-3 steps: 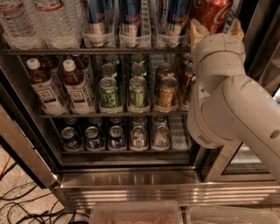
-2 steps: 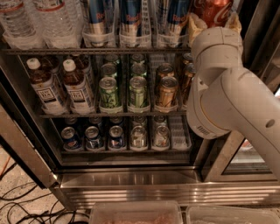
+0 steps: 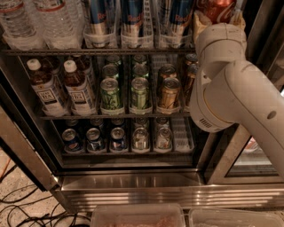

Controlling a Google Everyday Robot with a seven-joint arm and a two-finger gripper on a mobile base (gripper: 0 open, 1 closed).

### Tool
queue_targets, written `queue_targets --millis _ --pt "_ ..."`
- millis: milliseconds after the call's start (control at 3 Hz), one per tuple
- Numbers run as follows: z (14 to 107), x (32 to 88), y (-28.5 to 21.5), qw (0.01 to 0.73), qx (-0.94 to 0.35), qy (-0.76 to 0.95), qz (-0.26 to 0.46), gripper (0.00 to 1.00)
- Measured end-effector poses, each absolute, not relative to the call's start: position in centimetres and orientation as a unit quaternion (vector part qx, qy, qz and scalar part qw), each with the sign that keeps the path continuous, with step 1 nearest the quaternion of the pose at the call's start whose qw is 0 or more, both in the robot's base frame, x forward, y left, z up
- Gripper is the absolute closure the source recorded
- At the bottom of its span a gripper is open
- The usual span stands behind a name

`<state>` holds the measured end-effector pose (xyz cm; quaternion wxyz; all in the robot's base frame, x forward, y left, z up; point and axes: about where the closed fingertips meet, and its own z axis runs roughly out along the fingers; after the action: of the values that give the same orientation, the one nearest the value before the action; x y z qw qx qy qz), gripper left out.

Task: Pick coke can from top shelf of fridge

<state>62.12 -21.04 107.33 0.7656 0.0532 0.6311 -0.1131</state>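
A: Progress?
B: Reach looks done, lift and pull-out left. The white arm's (image 3: 242,99) gripper (image 3: 218,18) is at the right end of the dark wire top shelf (image 3: 88,52) in the steel-framed fridge (image 3: 133,188), right at the red aluminium coke can (image 3: 216,6). Spread, not clamped. The can seems not yet lifted.
A: Counts on that shelf?
B: Two clear water bottles (image 3: 57,22), three slim blue-and-silver cans (image 3: 133,20), one coke can.
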Motion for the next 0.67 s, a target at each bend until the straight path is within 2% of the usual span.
queue_targets --millis 333,667 --pt "106.93 62.57 -21.76 0.760 0.063 0.637 -0.113 0.35" --pt "106.93 62.57 -21.76 0.760 0.063 0.637 -0.113 0.54"
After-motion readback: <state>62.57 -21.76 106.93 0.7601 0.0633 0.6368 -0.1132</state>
